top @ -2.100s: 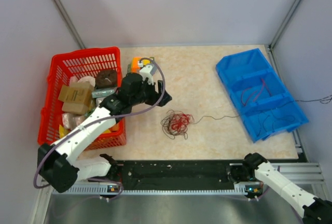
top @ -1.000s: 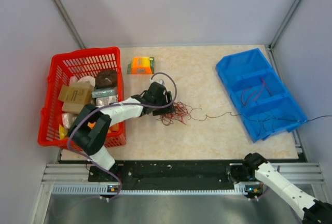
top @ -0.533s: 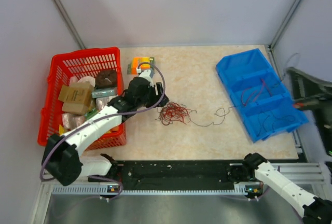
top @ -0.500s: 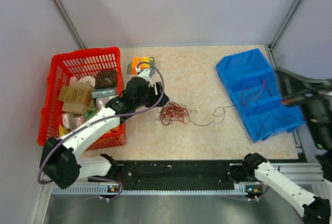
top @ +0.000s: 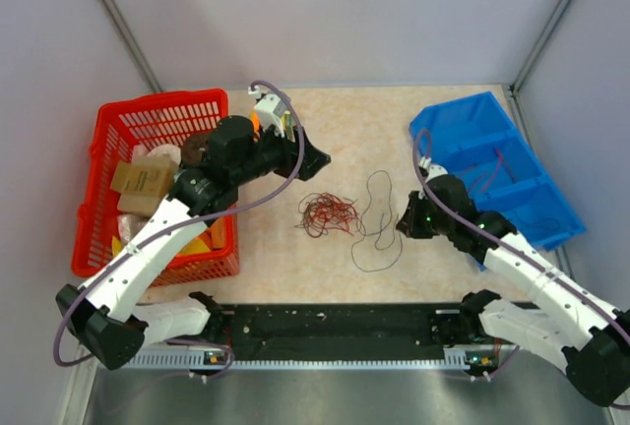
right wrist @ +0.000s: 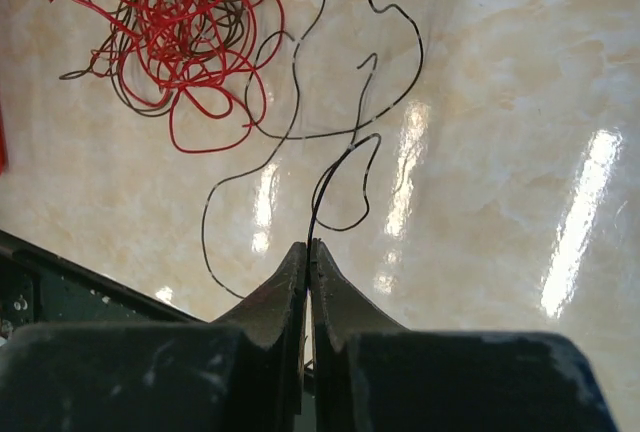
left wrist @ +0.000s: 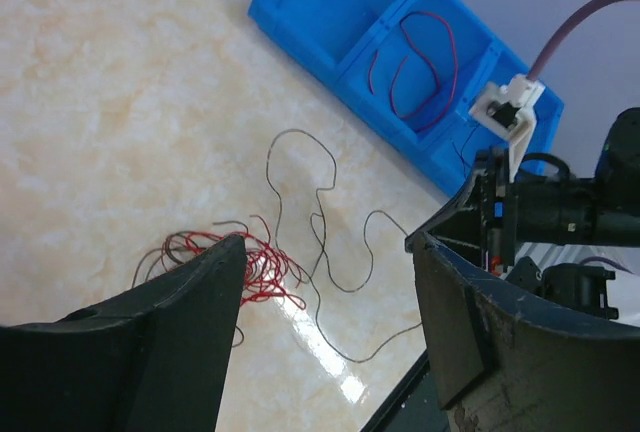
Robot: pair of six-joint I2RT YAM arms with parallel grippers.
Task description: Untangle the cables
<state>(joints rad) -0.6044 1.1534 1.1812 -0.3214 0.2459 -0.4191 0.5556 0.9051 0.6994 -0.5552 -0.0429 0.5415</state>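
**Fig. One wire drawn aside from the tangle**

The cables are shown as a red-and-dark tangle near the centre of the worktop. A dark wire, looped just beside the tangle toward the right edge, is pinched in the closed right jaws. The left jaws are spread open and grip nothing.

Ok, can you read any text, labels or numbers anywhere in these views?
No text can be read in any view.
Print on the packages in the red basket: too small to read.
The blue bin and the cables: no markings visible.
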